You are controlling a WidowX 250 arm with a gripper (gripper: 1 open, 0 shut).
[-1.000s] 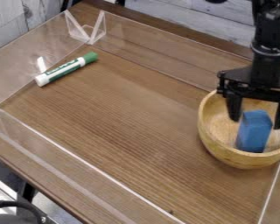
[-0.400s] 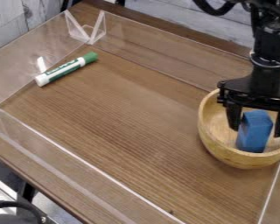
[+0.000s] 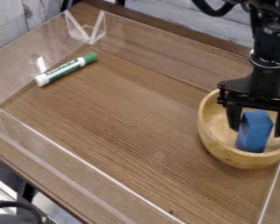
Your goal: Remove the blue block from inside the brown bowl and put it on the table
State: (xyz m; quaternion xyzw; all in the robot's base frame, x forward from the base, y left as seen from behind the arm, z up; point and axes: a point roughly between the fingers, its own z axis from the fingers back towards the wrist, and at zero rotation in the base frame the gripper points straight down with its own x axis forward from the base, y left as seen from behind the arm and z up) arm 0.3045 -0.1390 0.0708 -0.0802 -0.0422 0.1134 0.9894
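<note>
Worktop: brown wood grain [image 3: 119, 122], running right across the view, and here are clear walls [image 3: 35, 63] along its edges.
Bowl: light brown, round, thick-rimmed [image 3: 206, 131], sitting on the worktop over at the right.
Hand: black [image 3: 258, 105], coming down from the top right, and it's wide open, right at the bowl! One fingertip on either side of the block's top; whether they touch it, I can't tell.
Block: blue, upright [image 3: 254, 133], and it's inside the bowl, just below the hand.
Marker: green and white [image 3: 66, 69], lying well apart from the bowl, up at the left.
Cables: black, curling [image 3: 17, 206] at the lower left corner.
</note>
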